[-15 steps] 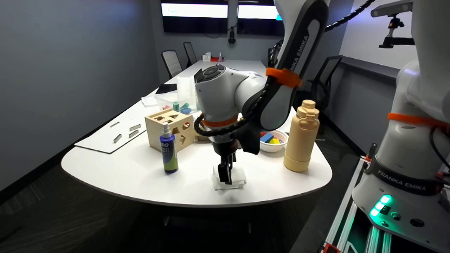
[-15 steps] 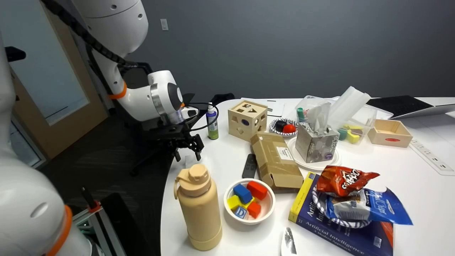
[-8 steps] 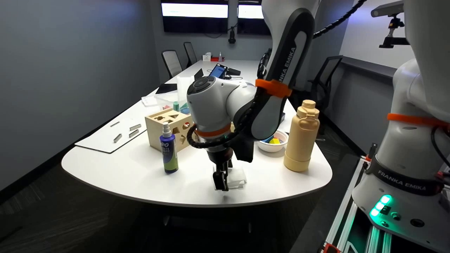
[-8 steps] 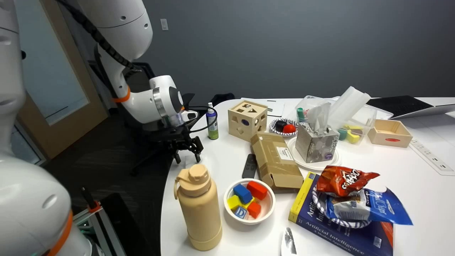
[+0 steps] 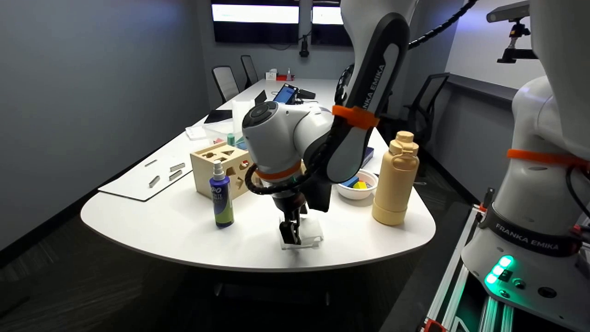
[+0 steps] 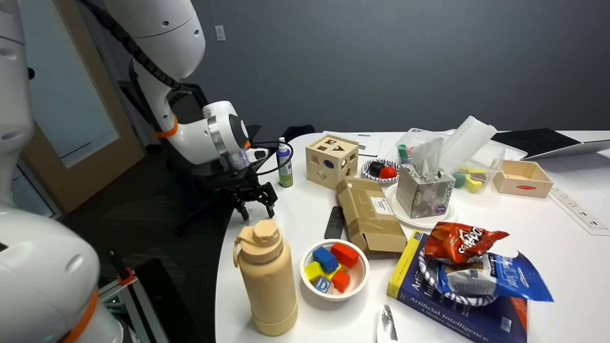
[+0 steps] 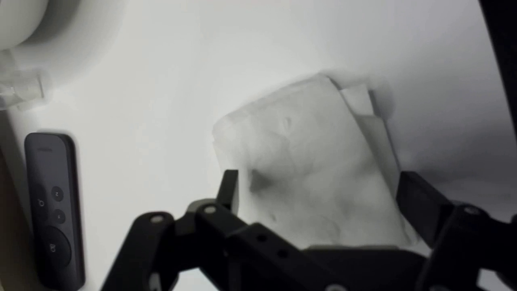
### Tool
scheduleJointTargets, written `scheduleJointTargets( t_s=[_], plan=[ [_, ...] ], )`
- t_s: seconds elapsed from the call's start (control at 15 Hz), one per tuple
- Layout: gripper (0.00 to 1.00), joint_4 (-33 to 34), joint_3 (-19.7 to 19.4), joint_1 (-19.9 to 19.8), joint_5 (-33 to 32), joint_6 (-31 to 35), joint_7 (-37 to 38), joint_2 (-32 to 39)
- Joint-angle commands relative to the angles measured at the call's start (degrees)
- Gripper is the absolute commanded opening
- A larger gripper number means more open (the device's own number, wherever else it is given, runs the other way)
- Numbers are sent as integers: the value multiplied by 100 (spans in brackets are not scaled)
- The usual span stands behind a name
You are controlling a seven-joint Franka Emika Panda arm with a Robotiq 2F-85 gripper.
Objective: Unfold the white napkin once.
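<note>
The white napkin (image 5: pixel 311 233) lies folded in layers on the white table near its rounded end. In the wrist view, the napkin (image 7: pixel 315 141) shows an upper layer with smaller layers sticking out at its right side. My gripper (image 7: pixel 319 182) is open and empty, pointing down over the napkin. One finger is over its left edge and one is at its right edge. In an exterior view, the gripper (image 5: pixel 297 227) hides the napkin's left part. It also shows in an exterior view (image 6: pixel 258 215), where the napkin is mostly hidden. I cannot tell whether the fingertips touch it.
A tan bottle (image 5: pixel 395 184) and a bowl of blocks (image 6: pixel 334 290) stand near the napkin. A spray bottle (image 5: pixel 221 198) and a wooden shape box (image 6: pixel 331 162) are on its other side. A remote (image 7: pixel 54 210) lies nearby. The table edge (image 5: pixel 295 269) is close.
In an exterior view my open gripper has moved left and down over the napkin. The napkin has not visibly changed.
</note>
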Motion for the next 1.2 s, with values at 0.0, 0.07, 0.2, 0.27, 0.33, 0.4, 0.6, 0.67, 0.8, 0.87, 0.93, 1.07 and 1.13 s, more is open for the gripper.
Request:
scheduleJointTargets(
  t_s=[0.0,0.07,0.2,0.27,0.33,0.4,0.6,0.67,0.8,0.87,0.93,1.07,1.13],
  plan=[
    [100,198,-83,124,-311,-291,325,120],
    [100,216,-80,113,-358,-324,361,145],
    [100,258,-64,103,-413,-392,421,196],
    [100,281,-66,102,-453,-438,465,221],
    [100,301,-57,91,-474,-466,491,232],
    [100,307,-46,79,-475,-482,506,218],
    [100,286,20,60,-405,-507,512,116],
    [100,269,58,54,-358,-505,495,76],
    [100,224,139,61,-293,-506,484,18],
    [100,214,167,68,-291,-498,496,21],
    [100,217,200,72,-274,-502,511,38],
    [100,228,236,106,-320,-493,600,87],
    [100,239,242,125,-342,-507,644,101]
  ],
)
